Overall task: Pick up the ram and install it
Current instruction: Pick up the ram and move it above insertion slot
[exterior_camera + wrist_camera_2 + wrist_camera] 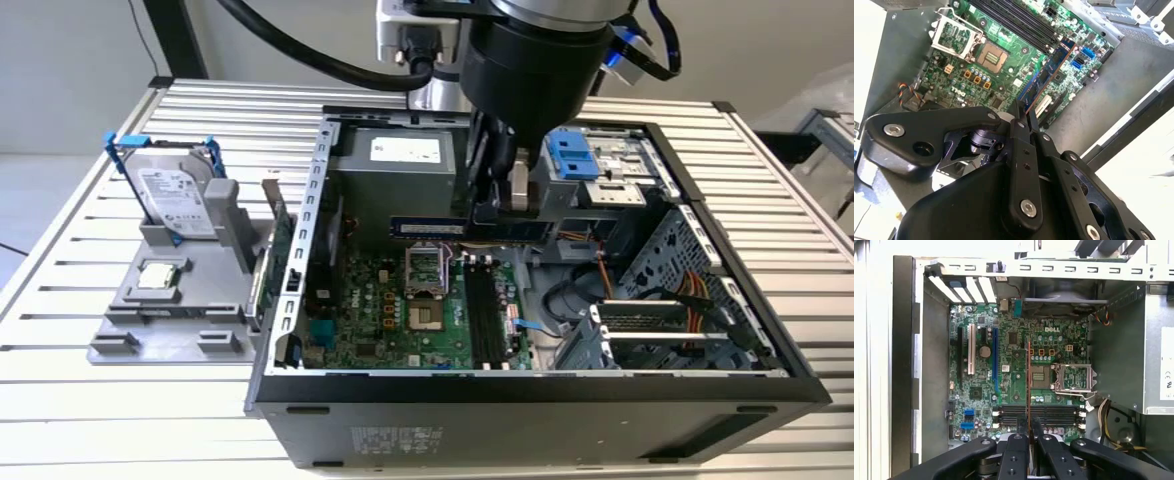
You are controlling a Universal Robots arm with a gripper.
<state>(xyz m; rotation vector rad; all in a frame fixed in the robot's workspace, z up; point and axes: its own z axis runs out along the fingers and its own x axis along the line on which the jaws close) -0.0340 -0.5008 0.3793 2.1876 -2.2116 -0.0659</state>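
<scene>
My gripper (501, 205) hangs inside the open computer case (534, 395), shut on the ram (427, 227), a long thin board stick held level above the motherboard (387, 320). In the second wrist view the ram (1049, 72) reaches out from the gripper (1021, 112) over the green board. The first wrist view has the ram (1028, 385) edge-on as a thin line running from the gripper (1029, 432). The black memory slots (483, 315) (1039, 412) (1014, 22) lie below, and the ram is apart from them.
The processor socket (424, 265) (1071, 377) stands open beside the slots. A grey power supply (394, 165) fills the case's back. At the exterior view's left, a grey holder (174, 320) carries a hard drive (180, 195) in a blue frame and a small silver chip (160, 277).
</scene>
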